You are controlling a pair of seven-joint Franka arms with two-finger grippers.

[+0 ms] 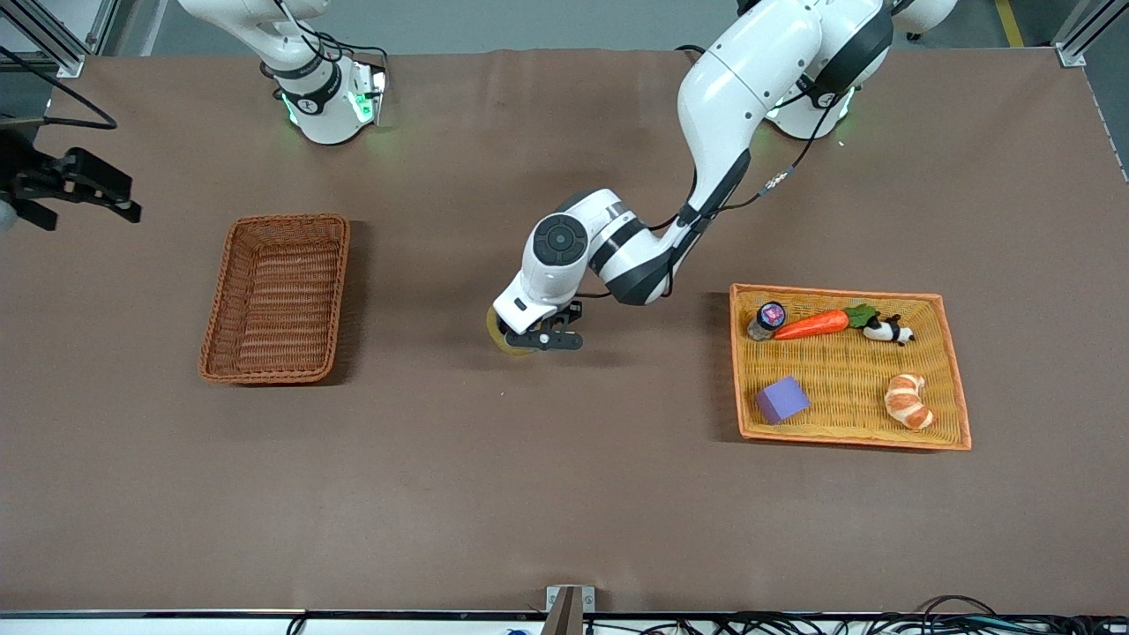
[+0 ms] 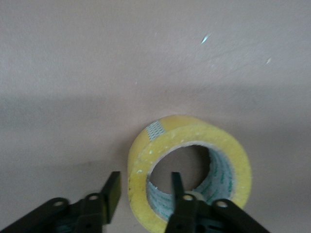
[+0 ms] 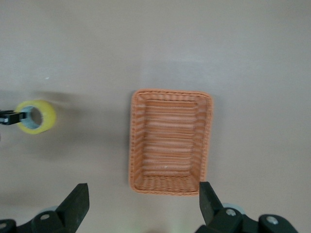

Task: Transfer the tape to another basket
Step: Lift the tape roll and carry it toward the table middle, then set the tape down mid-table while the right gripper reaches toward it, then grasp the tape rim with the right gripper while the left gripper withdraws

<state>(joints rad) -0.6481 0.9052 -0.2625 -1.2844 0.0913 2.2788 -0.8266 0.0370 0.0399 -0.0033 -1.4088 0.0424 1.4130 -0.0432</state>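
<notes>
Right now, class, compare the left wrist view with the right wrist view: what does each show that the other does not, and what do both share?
Only the left wrist view shows the left claw close up, one finger inside the ring of the tape and the other outside, its wall loose between them.

Only the right wrist view shows the basket, with nothing in it, and the right claw open, up over the table near it.

Both show the yellowish tape and the brown table; the right wrist view has the tape small, off beside the basket.
</notes>
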